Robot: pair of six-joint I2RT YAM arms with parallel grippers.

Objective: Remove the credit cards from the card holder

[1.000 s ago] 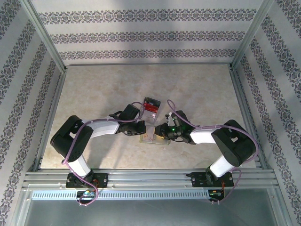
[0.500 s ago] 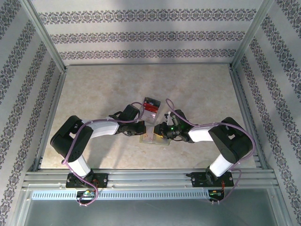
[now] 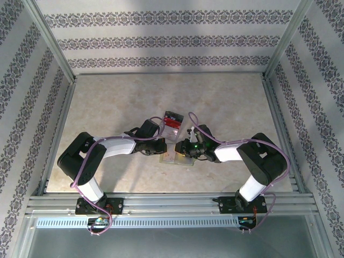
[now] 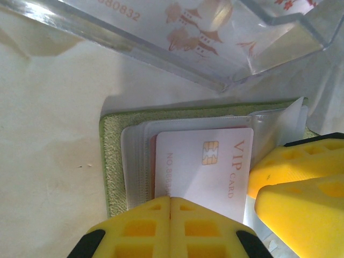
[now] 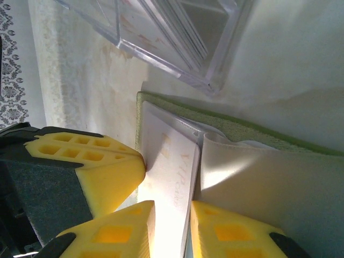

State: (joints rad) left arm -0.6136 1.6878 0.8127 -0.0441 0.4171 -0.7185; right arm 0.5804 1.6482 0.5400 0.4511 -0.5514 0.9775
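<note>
l tool [image 5: 167, 217] pinches vip card [image 4: 207, 169] in card holder [image 4: 110, 161].

My closed yellow fingers [image 4: 170, 228] press the pale VIP chip card [image 4: 207, 166] in the yellow-green folding holder [image 4: 111, 161], below a clear plastic box [image 4: 177, 43].

We count two arms, each ending in one claw: the left claw [image 4: 170, 226] and the right claw [image 5: 171, 223]. We see one card holder [image 4: 114, 161], one pale card [image 4: 207, 169] inside it, and one clear plastic box [image 3: 172, 122].
</note>
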